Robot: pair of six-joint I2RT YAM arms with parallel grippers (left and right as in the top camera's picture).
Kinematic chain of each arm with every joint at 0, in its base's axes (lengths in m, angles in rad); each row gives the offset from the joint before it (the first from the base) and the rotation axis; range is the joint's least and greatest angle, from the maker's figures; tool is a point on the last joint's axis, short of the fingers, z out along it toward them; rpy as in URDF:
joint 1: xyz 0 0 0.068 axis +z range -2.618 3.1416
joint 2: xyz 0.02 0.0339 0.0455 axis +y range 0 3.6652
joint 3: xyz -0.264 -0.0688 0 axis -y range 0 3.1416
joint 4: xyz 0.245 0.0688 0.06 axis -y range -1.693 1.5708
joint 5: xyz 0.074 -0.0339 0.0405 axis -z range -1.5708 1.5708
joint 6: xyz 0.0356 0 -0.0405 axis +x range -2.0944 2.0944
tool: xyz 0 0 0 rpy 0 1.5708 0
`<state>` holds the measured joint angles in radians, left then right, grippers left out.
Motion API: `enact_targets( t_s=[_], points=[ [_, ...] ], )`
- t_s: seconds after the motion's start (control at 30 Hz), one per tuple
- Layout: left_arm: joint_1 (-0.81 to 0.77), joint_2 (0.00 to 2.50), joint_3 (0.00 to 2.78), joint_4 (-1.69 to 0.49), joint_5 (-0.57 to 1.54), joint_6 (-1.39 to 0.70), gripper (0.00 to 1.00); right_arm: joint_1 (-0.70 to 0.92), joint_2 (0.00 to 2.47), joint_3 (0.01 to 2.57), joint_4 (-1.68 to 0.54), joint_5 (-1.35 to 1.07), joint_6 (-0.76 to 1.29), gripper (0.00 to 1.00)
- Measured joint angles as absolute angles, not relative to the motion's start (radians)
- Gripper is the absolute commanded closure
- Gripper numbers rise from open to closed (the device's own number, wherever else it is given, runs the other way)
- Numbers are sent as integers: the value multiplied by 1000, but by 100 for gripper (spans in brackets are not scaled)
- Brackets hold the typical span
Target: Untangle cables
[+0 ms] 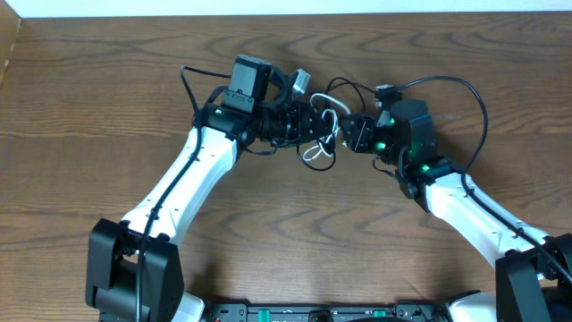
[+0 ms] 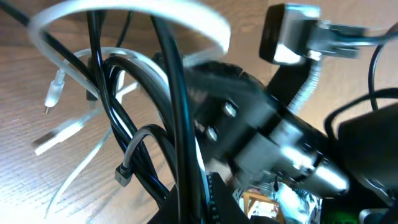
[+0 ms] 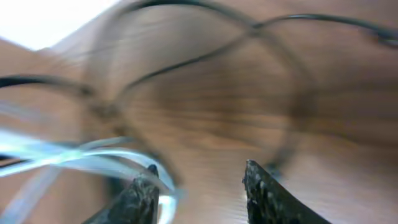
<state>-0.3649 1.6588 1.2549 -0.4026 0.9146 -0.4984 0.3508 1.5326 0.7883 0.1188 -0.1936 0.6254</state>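
Both arms crowd the cables (image 1: 322, 134) in the upper middle of the frame, I'd guess to tug the knot from two sides: right claw (image 3: 199, 193) is spread with a glossy white lead (image 3: 93, 155) just beside it, left claw (image 1: 302, 123) is buried in thin rubbery black loops (image 2: 180, 93) and shut, woodgrain counter (image 1: 107, 89) underneath.

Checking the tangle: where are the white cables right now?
Overhead, the white cables loop near top centre, between the left gripper and right gripper.
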Motion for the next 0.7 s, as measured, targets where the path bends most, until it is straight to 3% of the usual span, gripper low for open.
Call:
enact_targets(
  t_s=[0.2,0.43,0.57,0.7],
  points=[
    [-363,1659,1255,-461,948,-495,93,290,1533,791,-72,87,644,63],
    [-338,1659,1255,-464,1017,-469,93,75,1533,790,-260,182,634,63],
    [-318,1659,1255,-464,1027,-464,93,-32,1533,790,-258,73,548,56],
    [-311,1659,1255,-443,1031,-449,93,-91,1532,790,-181,-236,411,50]
  ],
)
